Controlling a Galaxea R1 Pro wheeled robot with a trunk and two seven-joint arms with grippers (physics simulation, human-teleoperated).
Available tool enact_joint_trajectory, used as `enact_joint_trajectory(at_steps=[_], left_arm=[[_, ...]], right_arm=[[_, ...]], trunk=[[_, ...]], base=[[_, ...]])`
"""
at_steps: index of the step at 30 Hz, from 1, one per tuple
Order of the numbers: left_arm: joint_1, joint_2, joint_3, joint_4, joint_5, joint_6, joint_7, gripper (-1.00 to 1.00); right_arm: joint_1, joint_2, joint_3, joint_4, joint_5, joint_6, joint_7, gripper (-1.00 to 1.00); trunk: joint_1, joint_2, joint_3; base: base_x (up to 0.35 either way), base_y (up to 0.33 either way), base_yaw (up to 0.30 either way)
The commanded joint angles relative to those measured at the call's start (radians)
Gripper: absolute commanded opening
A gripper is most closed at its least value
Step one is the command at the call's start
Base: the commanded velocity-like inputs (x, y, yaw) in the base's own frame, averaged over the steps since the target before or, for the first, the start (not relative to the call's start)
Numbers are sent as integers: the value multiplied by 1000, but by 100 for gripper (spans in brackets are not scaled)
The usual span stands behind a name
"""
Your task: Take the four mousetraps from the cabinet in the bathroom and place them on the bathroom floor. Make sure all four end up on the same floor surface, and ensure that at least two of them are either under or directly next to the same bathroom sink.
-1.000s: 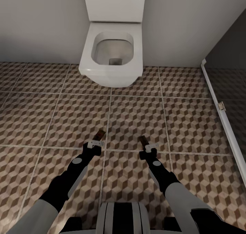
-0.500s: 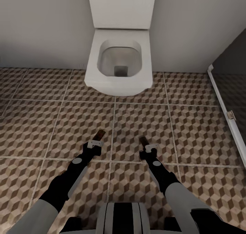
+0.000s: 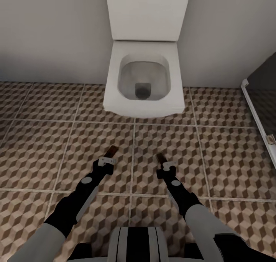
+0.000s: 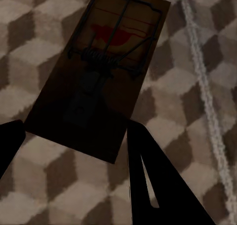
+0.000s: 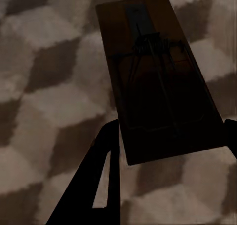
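Observation:
In the head view both arms reach forward, low over the bathroom floor (image 3: 230, 147). My left gripper (image 3: 108, 158) is shut on a small brown mousetrap (image 3: 111, 151), which juts out ahead of the fingers. My right gripper (image 3: 165, 163) is shut on another mousetrap (image 3: 160, 158). The left wrist view shows that trap (image 4: 106, 72) with its wire bar and a red mark, clamped by its near end in the left gripper (image 4: 74, 136). In the right wrist view the other trap (image 5: 158, 77) sits in the right gripper (image 5: 170, 136) above the tiles. The cabinet and the sink are out of view.
A white toilet (image 3: 143, 82) stands against the grey wall straight ahead. At the right edge of the head view runs the white frame of a dark glass partition (image 3: 257, 112). Cube-patterned tiles spread to the left and right of the arms.
The whole picture has shifted: the toilet now sits further right and lower in the head view, so the camera moved. Both arms keep the same pose, each still holding its mousetrap.

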Motion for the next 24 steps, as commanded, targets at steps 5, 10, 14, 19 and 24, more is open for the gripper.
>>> enact_joint_trajectory(at_steps=[5,10,14,19,24], left_arm=[[-1,0,-6,10,8,5,13,-100],[-1,-1,-10,15,8,5,13,-100],[-1,-2,-11,16,8,5,13,-100],[-1,-2,-11,16,8,5,13,-100],[-1,-2,-11,16,8,5,13,-100]], right_arm=[[-1,1,-3,1,7,-3,-3,-100],[-1,1,-3,1,7,-3,-3,-100],[-1,1,-2,1,7,-3,-3,-100],[-1,1,-2,1,7,-3,-3,-100],[-1,1,-2,1,7,-3,-3,-100]], trunk=[[0,0,-1],[0,0,-1],[0,0,-1],[0,0,-1],[0,0,-1]], base=[[154,-196,0],[104,-268,0],[30,-132,0],[3,-16,0],[8,0,0]])
